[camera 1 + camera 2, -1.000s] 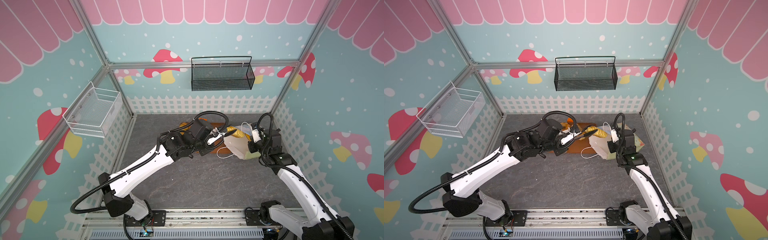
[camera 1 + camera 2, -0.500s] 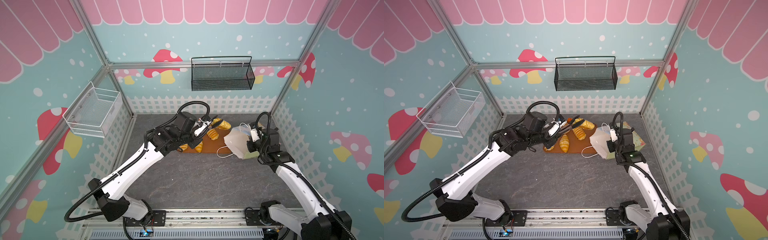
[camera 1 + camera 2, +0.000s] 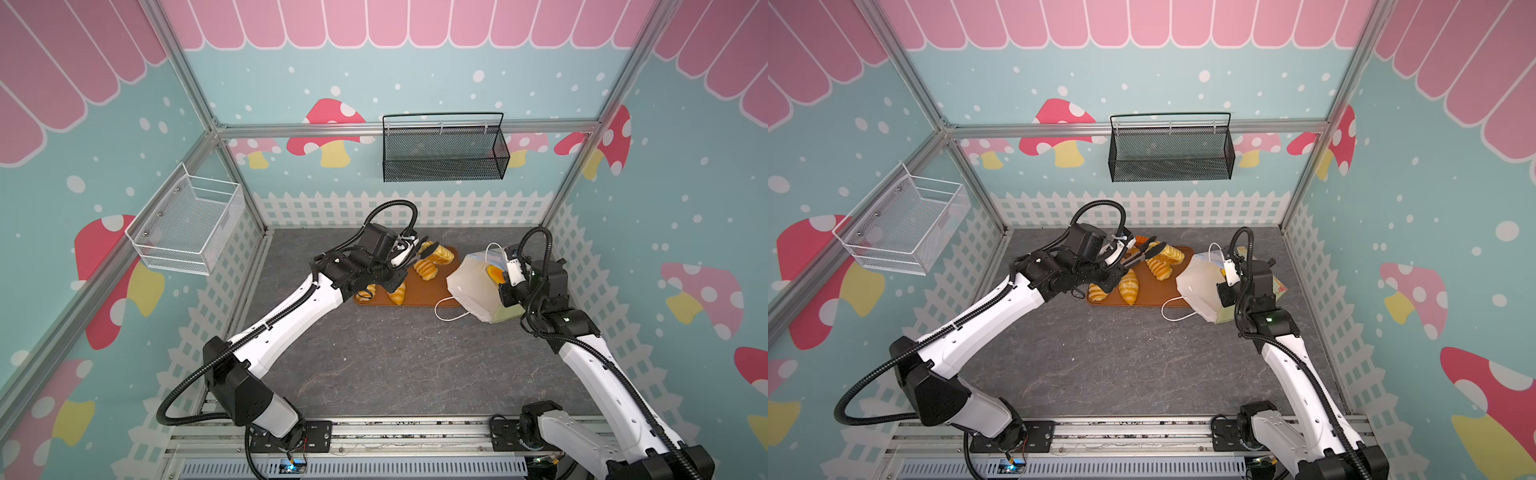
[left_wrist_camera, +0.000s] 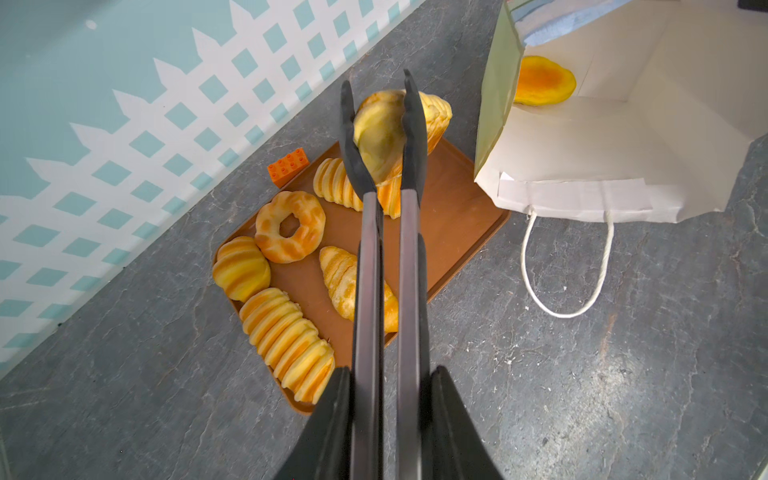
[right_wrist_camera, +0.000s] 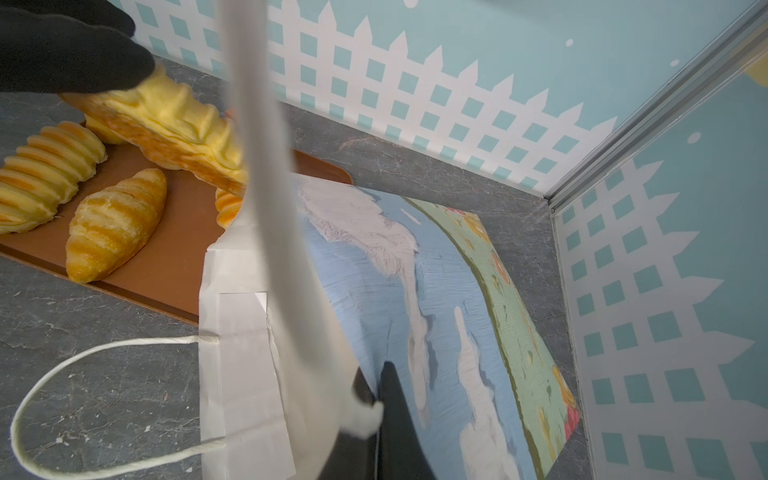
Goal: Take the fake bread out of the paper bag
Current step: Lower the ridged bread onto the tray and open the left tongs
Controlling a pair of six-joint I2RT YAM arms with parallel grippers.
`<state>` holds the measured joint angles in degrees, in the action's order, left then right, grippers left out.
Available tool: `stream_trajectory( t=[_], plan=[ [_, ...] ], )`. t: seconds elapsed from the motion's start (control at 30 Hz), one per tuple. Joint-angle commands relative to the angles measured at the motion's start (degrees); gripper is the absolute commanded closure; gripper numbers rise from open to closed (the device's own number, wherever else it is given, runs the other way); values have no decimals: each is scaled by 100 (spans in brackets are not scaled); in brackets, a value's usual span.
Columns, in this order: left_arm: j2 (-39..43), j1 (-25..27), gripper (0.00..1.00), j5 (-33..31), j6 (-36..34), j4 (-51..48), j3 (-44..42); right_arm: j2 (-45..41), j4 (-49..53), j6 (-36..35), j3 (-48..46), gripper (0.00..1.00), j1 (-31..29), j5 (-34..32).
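Left claw (image 4: 388, 376) squeezes tongs (image 4: 409, 249) pinching a glossy roll (image 4: 380, 133), probably soft and light, mid-body above the tray (image 4: 457, 208). Right claw (image 5: 374, 399) clamps the rim of the tipped paper bag (image 4: 602, 137); one bun (image 4: 542, 81) lies inside.

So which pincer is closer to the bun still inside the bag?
Right. The right pincer grips the wall of the paper bag right beside that bun. The left pincer is off over the tray, holding tongs that pinch a roll.
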<state>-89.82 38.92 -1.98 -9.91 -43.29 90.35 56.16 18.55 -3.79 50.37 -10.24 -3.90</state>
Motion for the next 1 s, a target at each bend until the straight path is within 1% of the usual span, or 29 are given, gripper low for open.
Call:
stream_trajectory(
  t=[0.0, 0.17, 0.53, 0.8, 0.97],
  plan=[
    [-76, -22, 100, 157, 173, 582, -17, -214, 156, -76, -72, 100, -22, -115],
    [-270, 14, 100, 112, 240, 712, 19, -264, 285, -85, -59, 100, -22, -143],
    [-535, 251, 100, -153, 366, 1270, -262, -343, 472, -180, 21, 100, -28, -233],
    [-870, 374, 100, -357, 250, 1650, -394, -472, 670, -267, -10, 100, -22, -348],
    [-833, 454, 100, -486, 144, 1863, -699, -490, 695, -245, 1, 100, -25, -346]
  ],
)
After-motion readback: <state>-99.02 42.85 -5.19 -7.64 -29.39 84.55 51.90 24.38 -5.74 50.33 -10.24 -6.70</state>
